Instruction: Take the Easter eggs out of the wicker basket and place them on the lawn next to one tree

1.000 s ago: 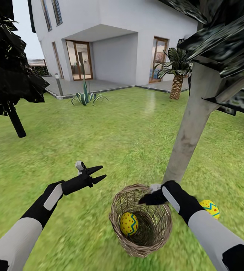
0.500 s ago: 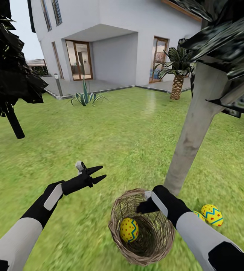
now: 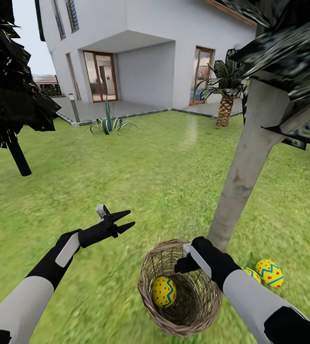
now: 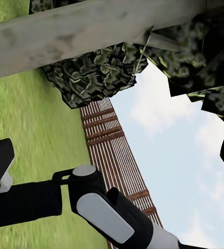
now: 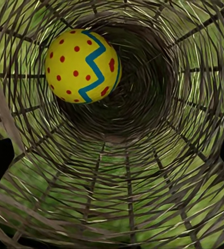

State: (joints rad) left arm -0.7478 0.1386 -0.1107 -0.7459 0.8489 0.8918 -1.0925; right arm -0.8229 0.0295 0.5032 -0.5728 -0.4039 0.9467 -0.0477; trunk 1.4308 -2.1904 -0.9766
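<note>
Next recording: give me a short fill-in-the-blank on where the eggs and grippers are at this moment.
1. The number of eggs left inside the wicker basket is ____.
2. Two eggs lie on the lawn beside the trunk of the ____.
3. The gripper at the basket's mouth is the ____ one.
4. The left gripper hangs over the grass with its fingers ____.

Missing words: one; tree; right; open
</note>
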